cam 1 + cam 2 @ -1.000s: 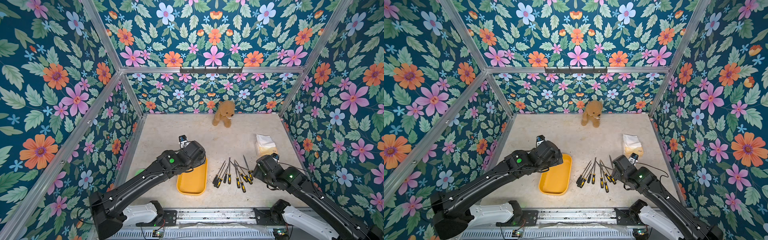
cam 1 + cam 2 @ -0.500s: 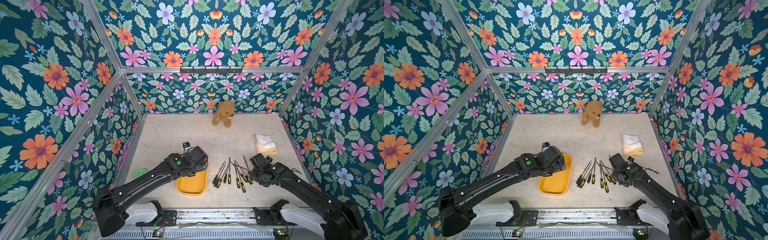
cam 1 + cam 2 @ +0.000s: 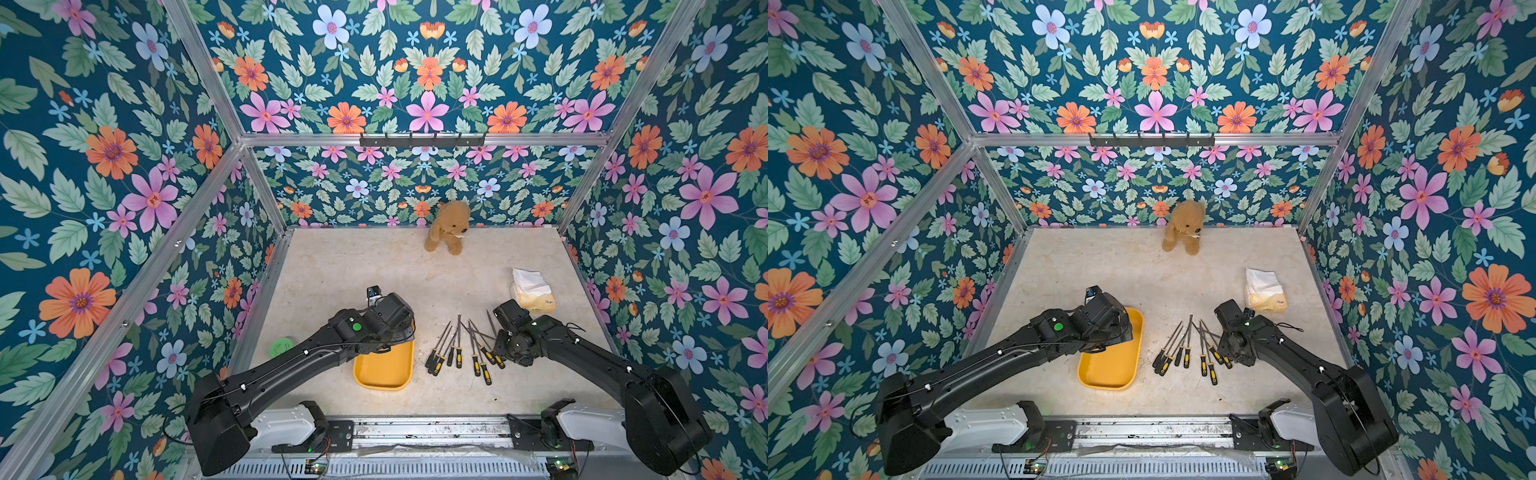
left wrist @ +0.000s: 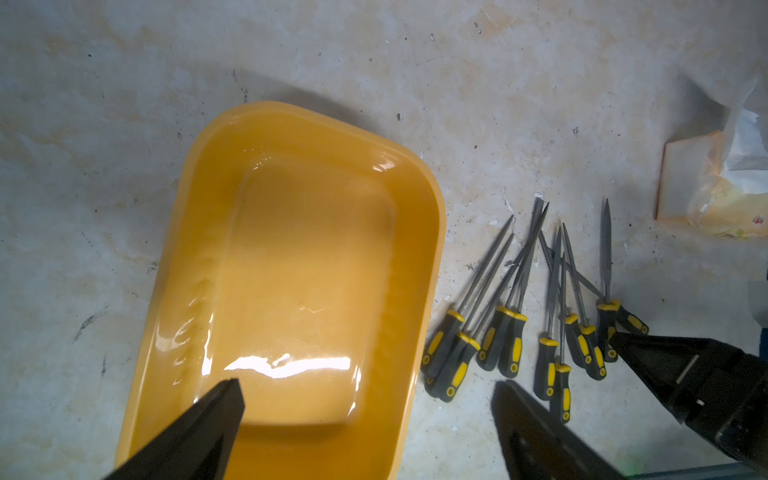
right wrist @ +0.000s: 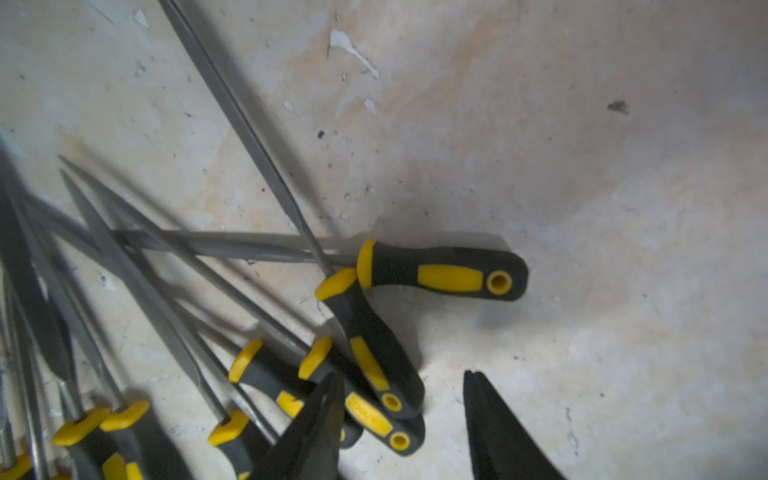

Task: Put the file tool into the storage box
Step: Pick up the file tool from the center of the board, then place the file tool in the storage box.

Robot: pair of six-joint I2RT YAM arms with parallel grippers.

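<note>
1. Left claw (image 4: 368, 386): fingers wide apart, holding nothing. One finger is over the inside of the storage box (image 4: 432, 232), the other over bare table (image 4: 465, 124) just in front of the file handles.
2. Right claw (image 5: 403, 376): fingers apart, not clamped. It sits low at the right edge of the file pile, with two handle ends between the fingers. Can't tell if it touches them.
3. Storage box: yellow, flat on the table, near my base, left of centre.
4. Files: all on the table just right of the box, fanned, handles toward me, tips away, several shafts crossing.
5. Green disc (image 3: 281, 347): by the left wall, partly behind my left arm.
6. Tissue pack (image 3: 534, 293): farther back, right side, just beyond my right wrist.
7. Teddy bear (image 3: 446, 226): against the back wall.
</note>
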